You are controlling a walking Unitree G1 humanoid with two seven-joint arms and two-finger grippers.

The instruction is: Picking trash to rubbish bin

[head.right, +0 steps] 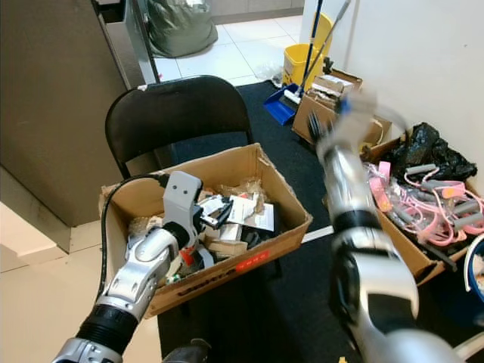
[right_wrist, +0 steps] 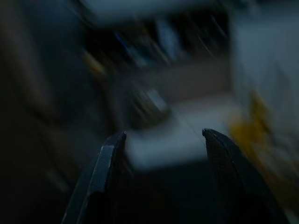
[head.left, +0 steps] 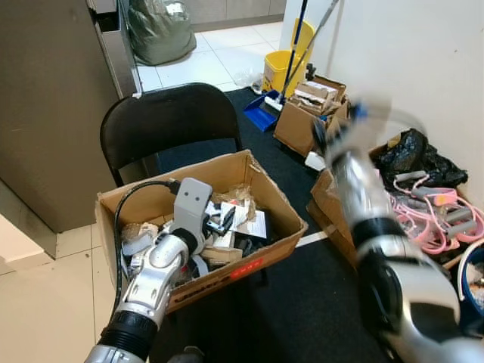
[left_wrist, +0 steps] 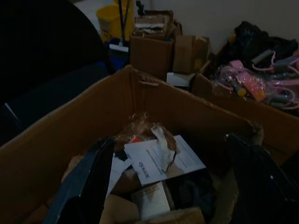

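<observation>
Left gripper [head.right: 215, 214] at 7 o'clock, down inside box [head.left: 276, 204], fingers [left_wrist: 84, 186] spread wide over trash [left_wrist: 163, 156], holding nothing. Trash: white paper sheet, crumpled wrap, card scraps, filling box. Box on black chair [head.left: 170, 121], centre. Right gripper [head.left: 333, 132] raised at 2 o'clock, blurred, fingers [right_wrist: 107, 172] parted, nothing between them. Crate of pink cords [head.left: 435, 215] at 3 o'clock. Yellow bucket [head.left: 281, 72] at 1 o'clock, far. Grey bag [head.left: 159, 30] at 11 o'clock, farthest.

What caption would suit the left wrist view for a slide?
Left gripper, fingers open, poised over paper trash inside the cardboard box.
</observation>
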